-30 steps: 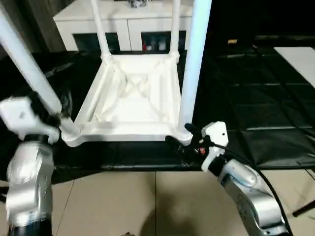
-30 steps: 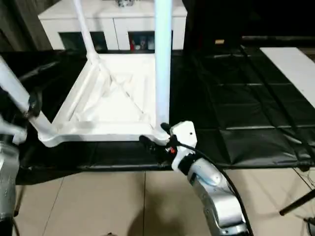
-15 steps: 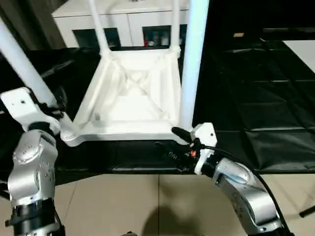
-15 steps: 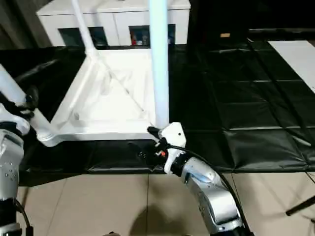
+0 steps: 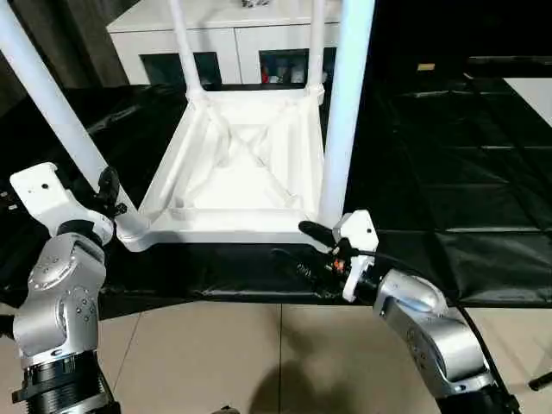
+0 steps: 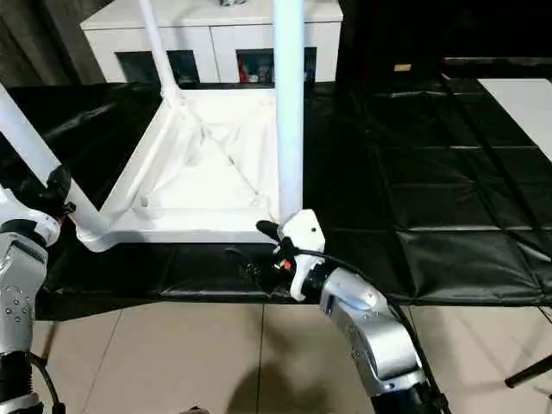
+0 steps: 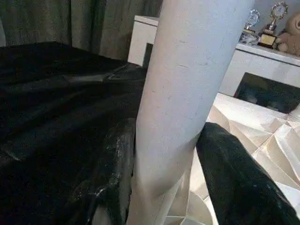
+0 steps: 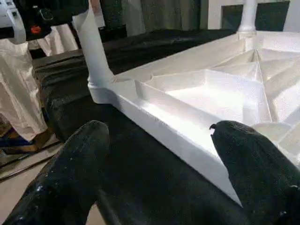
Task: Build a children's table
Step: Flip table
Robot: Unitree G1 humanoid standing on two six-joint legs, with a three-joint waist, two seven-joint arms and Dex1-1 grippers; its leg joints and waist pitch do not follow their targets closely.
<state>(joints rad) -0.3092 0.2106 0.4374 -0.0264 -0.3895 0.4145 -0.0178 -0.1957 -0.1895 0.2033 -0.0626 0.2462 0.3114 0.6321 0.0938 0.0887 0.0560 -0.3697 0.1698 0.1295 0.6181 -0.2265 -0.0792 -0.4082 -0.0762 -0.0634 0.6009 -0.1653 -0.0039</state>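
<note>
Children's table (image 5: 237, 185) upside down on the black-covered table (image 5: 448, 172), legs up.

Left gripper (image 7: 166, 180) straddles the near-left leg (image 7: 187, 93) low by its socket, fingers (image 7: 234, 183) close either side; whether they grip it I cannot tell, probably to seat it. Right gripper (image 8: 159, 159) hangs open at the top's near rim (image 8: 173, 133), beside the near-right leg (image 5: 343, 112), likely to brace.

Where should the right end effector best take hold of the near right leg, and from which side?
Probably low on the near right leg, just above its corner socket. The shaft is round and upright, so come level from the table's near edge with fingers astride it.
</note>
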